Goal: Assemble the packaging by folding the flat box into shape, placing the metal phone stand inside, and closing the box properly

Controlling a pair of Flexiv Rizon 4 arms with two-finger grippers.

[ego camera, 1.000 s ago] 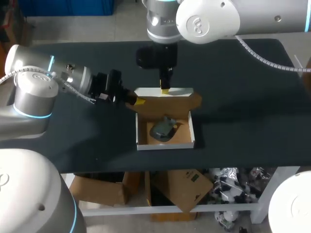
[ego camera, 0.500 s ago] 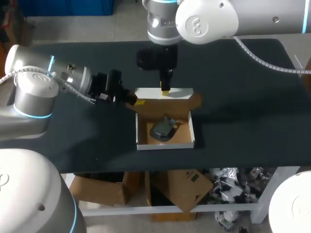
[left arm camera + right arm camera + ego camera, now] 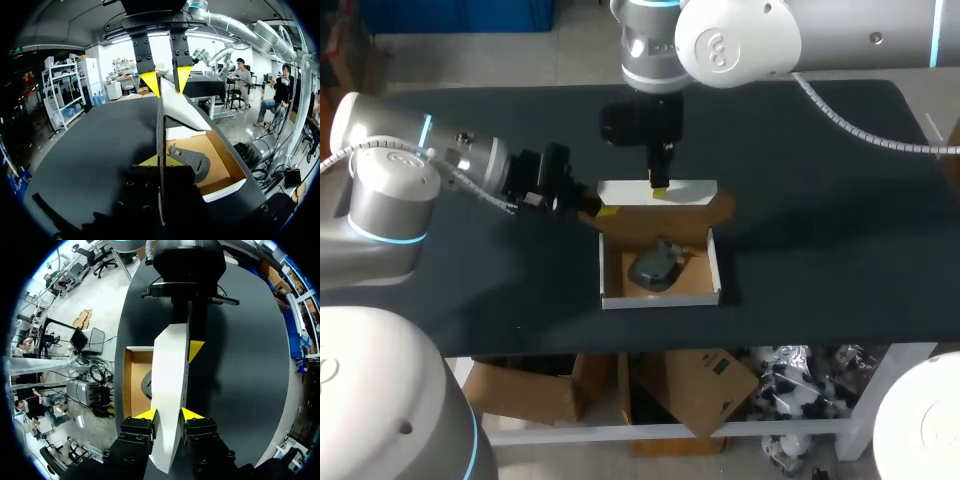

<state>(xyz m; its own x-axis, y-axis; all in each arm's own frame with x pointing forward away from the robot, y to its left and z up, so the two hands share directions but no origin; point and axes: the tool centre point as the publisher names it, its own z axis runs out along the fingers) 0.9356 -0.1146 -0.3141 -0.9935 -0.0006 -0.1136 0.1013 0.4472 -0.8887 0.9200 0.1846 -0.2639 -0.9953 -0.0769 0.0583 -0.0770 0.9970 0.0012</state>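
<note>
Your right fingers (image 3: 145, 415) are parted around the upright lid (image 3: 690, 190) at its top edge, your left fingers (image 3: 147, 162) pinch its side, over the box (image 3: 603, 270) holding the stand (image 3: 653, 266); light card likely creases, so grip edges.

The phone stand (image 3: 655, 267) lies in the box (image 3: 660, 300) on the worktop (image 3: 820, 180). The lid (image 3: 685, 190) stands at the box's back edge.

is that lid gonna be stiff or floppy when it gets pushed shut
Likely bendy: the lid shows edge-on as a thin sheet. Probably light: the left gripper holds it raised by a fingertip pinch alone.
</note>
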